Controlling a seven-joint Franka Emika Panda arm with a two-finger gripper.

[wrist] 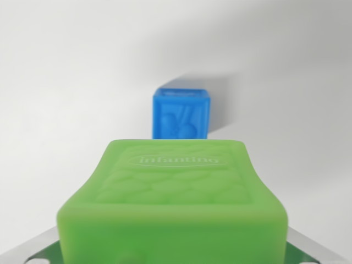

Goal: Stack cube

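Observation:
A soft green cube [173,203] with "infantino" embossed on its top face fills the lower half of the wrist view, very close to the camera and lifted off the surface. Its sides look pinched inward, as if gripped, and it hides my gripper's fingers. Only grey metal and green board edges [305,252] of the gripper show at the bottom corners. A blue cube [181,114] with a raised pattern stands on the white surface [66,82] beyond the green cube, just right of centre and partly covered by its far edge.
The white surface stretches around the blue cube on all sides. A soft shadow falls to the right of and behind the blue cube.

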